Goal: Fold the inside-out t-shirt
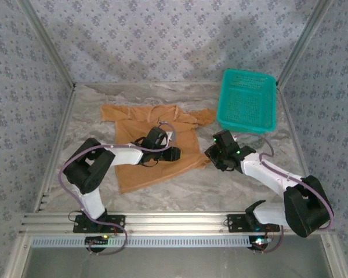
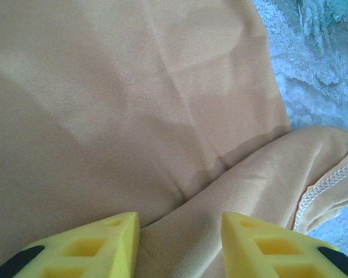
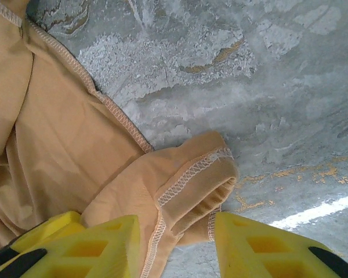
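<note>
The inside-out t-shirt (image 1: 145, 142) lies spread on the marbled table, tan with whitish seam stitching, its neck toward the far side. My left gripper (image 1: 169, 153) hovers low over the shirt's middle. In the left wrist view it (image 2: 180, 223) is open, and a raised fold of the shirt (image 2: 232, 185) runs between its yellow fingers. My right gripper (image 1: 211, 153) is at the shirt's near right edge. It (image 3: 177, 226) is open too, its yellow fingers on either side of a rolled, stitched corner of the shirt (image 3: 191, 185) without closing on it.
A teal plastic basket (image 1: 247, 99) stands at the back right. Bare marbled table (image 1: 243, 191) extends in front of and right of the shirt. Patterned walls and metal frame posts (image 1: 52, 52) enclose the table.
</note>
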